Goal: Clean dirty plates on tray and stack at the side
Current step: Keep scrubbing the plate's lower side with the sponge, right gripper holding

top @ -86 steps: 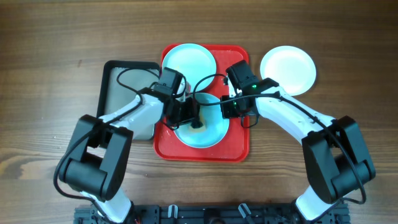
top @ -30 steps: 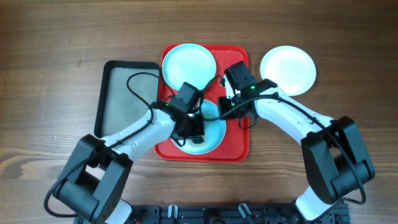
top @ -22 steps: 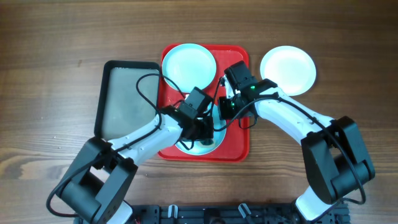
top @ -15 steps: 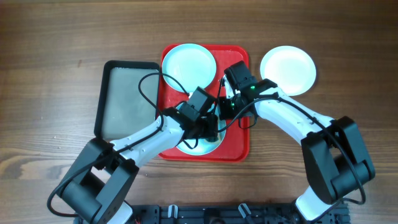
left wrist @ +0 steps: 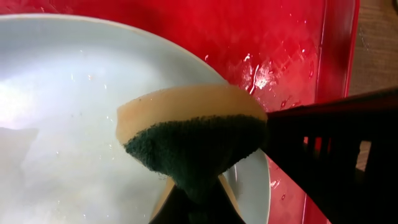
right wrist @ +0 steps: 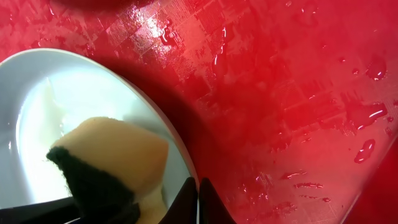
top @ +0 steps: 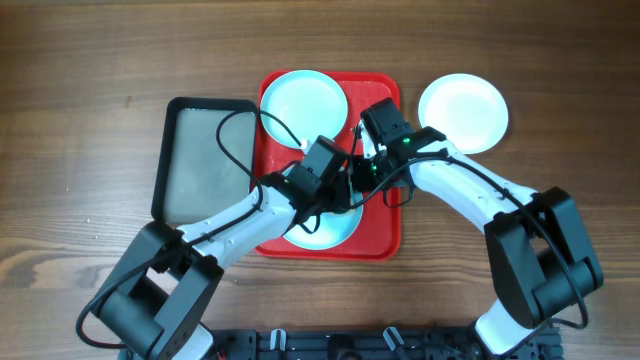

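A pale plate (top: 322,228) lies in the near half of the red tray (top: 385,228). My left gripper (top: 340,195) hangs over it, shut on a yellow sponge (left wrist: 193,134) whose dark green scouring side faces the camera. The sponge rests by the right rim of this plate (left wrist: 68,118). My right gripper (right wrist: 199,190) is shut on that rim, with the plate (right wrist: 56,99) on its left and the wet tray (right wrist: 286,93) on its right. A second plate (top: 303,100) sits at the tray's far left. A whiter plate (top: 463,112) lies on the table, right of the tray.
A black tray with a grey inside (top: 195,160) lies to the left of the red tray. Water drops cover the red tray's surface (left wrist: 273,43). Both arms cross over the tray's middle, close together.
My left gripper has swept the sponge across the near plate from near its middle to its right rim, close to the right gripper. The right arm has stayed put.
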Controlling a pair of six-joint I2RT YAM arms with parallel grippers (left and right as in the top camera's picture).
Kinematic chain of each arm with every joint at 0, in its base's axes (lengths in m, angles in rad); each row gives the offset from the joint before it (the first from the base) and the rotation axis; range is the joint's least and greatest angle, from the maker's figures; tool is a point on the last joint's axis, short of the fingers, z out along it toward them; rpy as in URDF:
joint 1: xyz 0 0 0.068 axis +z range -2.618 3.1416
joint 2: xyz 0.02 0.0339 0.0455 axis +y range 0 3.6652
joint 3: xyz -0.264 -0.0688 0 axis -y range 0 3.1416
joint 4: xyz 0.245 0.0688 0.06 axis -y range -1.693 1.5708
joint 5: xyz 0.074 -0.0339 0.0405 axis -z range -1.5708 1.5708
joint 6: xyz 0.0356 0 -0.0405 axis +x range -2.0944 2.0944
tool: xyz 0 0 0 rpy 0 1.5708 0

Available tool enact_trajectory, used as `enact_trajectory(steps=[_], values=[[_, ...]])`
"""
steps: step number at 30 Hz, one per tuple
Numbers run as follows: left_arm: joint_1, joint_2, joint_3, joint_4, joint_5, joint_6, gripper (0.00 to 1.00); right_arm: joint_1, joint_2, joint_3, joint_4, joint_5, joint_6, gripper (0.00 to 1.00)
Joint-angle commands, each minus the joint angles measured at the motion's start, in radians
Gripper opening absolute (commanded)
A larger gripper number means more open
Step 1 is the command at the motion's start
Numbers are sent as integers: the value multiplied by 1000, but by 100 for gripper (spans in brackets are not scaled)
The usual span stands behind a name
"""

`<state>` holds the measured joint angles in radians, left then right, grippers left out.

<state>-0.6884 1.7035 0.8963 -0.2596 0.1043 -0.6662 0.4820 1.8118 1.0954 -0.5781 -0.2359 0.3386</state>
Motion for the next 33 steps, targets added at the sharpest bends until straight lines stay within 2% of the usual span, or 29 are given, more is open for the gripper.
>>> enact_trajectory(steps=[1, 6, 18, 21, 22, 24, 26, 33], values=[[-17, 15, 3, 37, -28, -27, 4, 6, -16, -8, 3, -13, 5, 4], [-2, 44, 3, 10, -87, -22, 4, 6, -16, -8, 2, -13, 5, 4], [205, -66, 7, -219, -42, -9, 4, 6, -16, -8, 5, -13, 5, 5], [222, -75, 7, -220, 37, 60, 4, 6, -16, -8, 5, -13, 5, 28], [226, -83, 7, -225, 38, 60, 4, 6, -16, -8, 3, -13, 6, 38], [234, -103, 7, -232, 37, 60, 4, 6, -16, -8, -1, -14, 14, 47], [246, -130, 7, -240, 37, 60, 4, 6, -16, -8, -11, -24, 29, 49], [254, -148, 7, -307, 37, 69, 4, 40, -16, -42, 26, -58, 29, 47]])
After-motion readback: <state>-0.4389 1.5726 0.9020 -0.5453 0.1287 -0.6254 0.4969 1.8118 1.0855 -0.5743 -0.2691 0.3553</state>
